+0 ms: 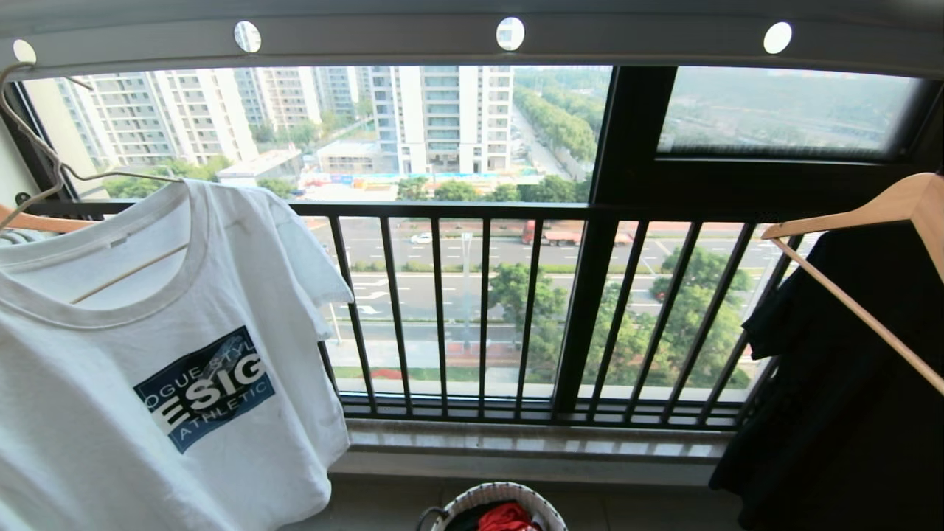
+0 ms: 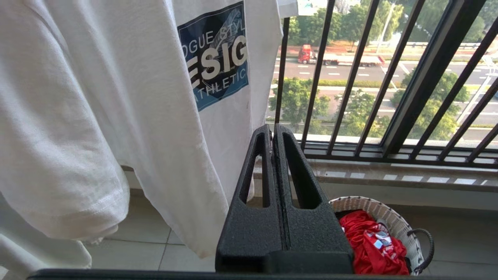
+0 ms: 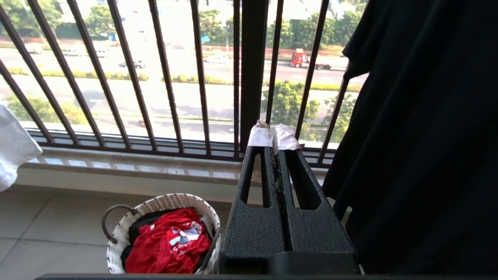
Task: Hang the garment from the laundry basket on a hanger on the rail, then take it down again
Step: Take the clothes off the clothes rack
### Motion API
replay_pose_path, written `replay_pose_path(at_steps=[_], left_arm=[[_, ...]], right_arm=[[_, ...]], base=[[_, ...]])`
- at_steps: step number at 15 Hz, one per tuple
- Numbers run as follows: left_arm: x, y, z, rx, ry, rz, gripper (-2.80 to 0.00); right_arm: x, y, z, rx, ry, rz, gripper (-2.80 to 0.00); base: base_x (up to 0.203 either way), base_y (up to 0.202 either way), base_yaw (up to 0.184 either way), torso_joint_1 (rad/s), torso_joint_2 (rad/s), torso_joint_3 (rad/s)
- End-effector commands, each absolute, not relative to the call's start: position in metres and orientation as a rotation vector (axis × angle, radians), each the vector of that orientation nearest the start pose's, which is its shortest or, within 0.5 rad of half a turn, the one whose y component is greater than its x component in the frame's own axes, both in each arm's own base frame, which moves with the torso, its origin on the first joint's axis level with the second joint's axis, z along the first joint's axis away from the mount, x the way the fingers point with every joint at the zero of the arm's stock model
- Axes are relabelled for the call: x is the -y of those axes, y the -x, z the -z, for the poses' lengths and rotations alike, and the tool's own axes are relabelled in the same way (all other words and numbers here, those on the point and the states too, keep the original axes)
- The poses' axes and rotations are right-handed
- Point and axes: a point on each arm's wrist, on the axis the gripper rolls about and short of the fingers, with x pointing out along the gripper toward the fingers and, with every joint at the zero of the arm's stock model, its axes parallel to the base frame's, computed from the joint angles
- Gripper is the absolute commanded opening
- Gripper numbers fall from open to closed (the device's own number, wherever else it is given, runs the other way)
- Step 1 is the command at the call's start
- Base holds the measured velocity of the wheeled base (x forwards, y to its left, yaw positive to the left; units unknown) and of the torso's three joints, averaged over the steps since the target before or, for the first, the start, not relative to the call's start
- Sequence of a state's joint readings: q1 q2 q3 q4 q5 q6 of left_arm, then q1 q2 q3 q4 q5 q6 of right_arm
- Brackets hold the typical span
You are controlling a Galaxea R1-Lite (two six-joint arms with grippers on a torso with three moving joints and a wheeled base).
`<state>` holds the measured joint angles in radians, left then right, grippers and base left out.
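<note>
- Balcony setting: pale tiled floor (image 3: 35, 229), stone sill, black barred window railing (image 1: 479, 310) with street, trees and apartment blocks beyond.
- Overhead: pale grey rail (image 1: 383, 46) pierced by round holes, spanning the top of the head view.
- At left, below the rail: white T-shirt (image 1: 147, 369) with dark blue chest print, draped on a thin cream hanger (image 1: 44, 158); hook lost at the frame edge, so attachment to the rail not confirmed.
- At right: light wooden hanger (image 1: 870, 221) carrying a black garment (image 1: 833, 383).
- On the floor below the sill: round laundry basket (image 3: 155, 204), white woven rim, dark handle loop; inside, a red garment (image 3: 167, 241) over something dark.
- Left hand (image 2: 272, 130): fingers pressed together, holding nothing, just beside the T-shirt's hem.
- Right hand (image 3: 272, 134): taped fingertips together, holding nothing, between basket and black garment.
</note>
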<state>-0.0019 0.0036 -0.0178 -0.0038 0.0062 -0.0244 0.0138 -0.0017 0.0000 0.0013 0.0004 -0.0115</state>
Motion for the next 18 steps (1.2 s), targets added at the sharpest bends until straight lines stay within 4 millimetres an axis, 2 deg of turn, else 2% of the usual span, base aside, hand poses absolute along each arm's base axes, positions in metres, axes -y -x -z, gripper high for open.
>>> replay_pose_path(at_steps=[1,18], left_arm=[[-0.0002,0.0227,-0.0762,0.000,-0.009,-0.005,-2.80],[-0.0001,0.0226,-0.0762,0.003,-0.009,-0.002,-2.80]], right_arm=[[0.0003,0.0229,-0.0753,0.000,0.012,-0.014,-2.80],[0.0003,0.0229,-0.0753,0.000,0.011,-0.014,-2.80]], base=[[0.000,0.000,0.000,0.000,0.00,0.000],[0.000,0.000,0.000,0.000,0.00,0.000]])
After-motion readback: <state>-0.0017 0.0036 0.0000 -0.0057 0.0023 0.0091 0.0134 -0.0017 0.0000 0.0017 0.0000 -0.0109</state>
